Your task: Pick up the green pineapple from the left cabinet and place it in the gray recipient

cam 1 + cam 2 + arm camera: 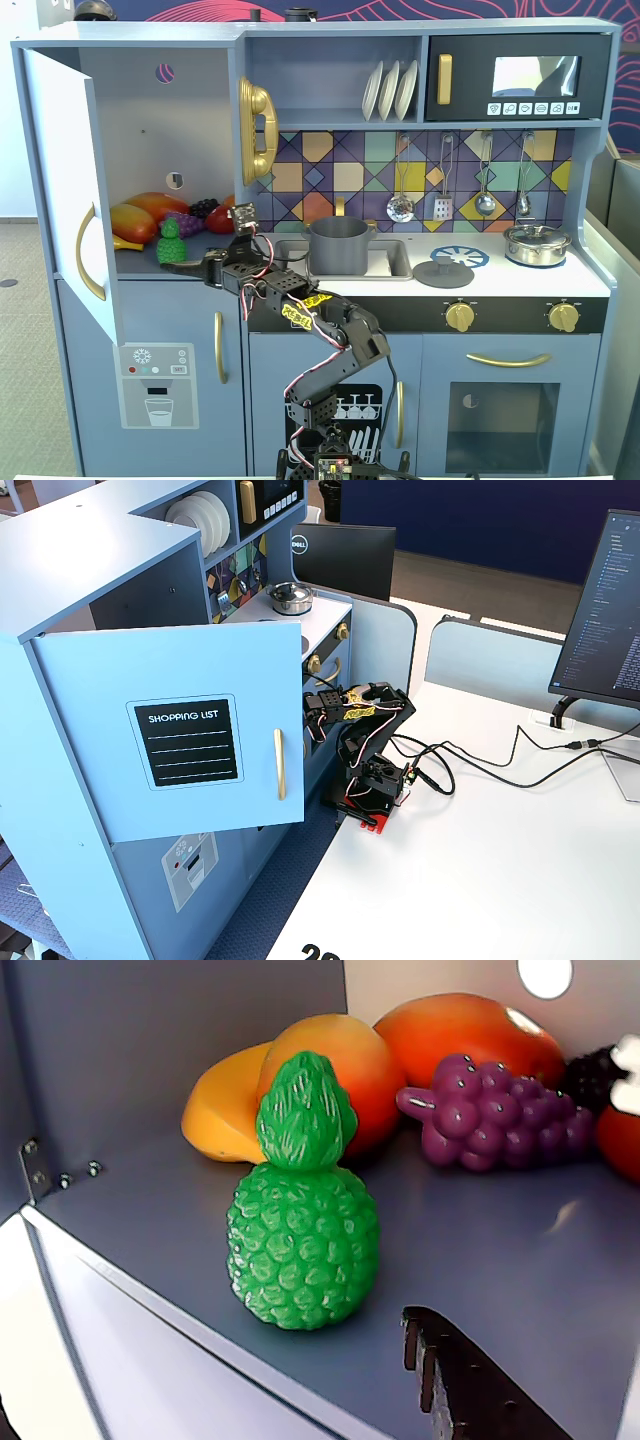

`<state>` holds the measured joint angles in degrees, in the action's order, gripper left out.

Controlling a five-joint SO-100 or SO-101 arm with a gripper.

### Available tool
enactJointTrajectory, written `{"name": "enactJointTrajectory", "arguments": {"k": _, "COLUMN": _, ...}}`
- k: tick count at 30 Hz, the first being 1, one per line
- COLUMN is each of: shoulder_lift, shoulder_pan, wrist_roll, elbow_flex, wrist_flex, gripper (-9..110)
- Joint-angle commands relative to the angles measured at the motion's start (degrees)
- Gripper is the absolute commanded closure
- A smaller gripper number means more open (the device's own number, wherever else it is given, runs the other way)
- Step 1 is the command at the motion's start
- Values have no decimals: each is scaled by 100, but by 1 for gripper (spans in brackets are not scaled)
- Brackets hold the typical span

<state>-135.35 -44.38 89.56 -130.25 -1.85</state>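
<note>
The green pineapple [170,243] [303,1206] stands upright near the front edge of the shelf in the left cabinet [130,130]. We see the end effector [196,266] just beside the pineapple, not touching it; we cannot tell how wide it is. The gray recipient [339,246] sits well apart from the pineapple, in the sink [392,262].

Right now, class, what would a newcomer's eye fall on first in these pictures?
The bright-green bumpy plastic toy pineapple stands upright at the front edge of the open blue-gray cupboard's shelf, filling the wrist view. Behind it lie orange and yellow toy fruits and a purple grape bunch. In a fixed view, the matte-gray pot sits in the sink.
</note>
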Motion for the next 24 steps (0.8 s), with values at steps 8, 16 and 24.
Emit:
{"name": "enactJointTrajectory", "arguments": {"k": 8, "shoulder_lift": 791, "shoulder_pan": -53, "wrist_roll": 343, "elbow_flex": 905, "wrist_flex": -492, "gripper": 51}}
{"name": "enactJointTrajectory", "arguments": {"k": 16, "shoulder_lift": 1301, "shoulder_pan": 53, "wrist_roll": 105, "elbow_flex": 1274, "wrist_flex": -686, "gripper": 51}}
{"name": "enactJointTrajectory", "arguments": {"k": 24, "shoulder_lift": 1819, "shoulder_pan": 97, "wrist_roll": -88, "elbow_flex": 1705, "wrist_flex": -747, "gripper": 51}}
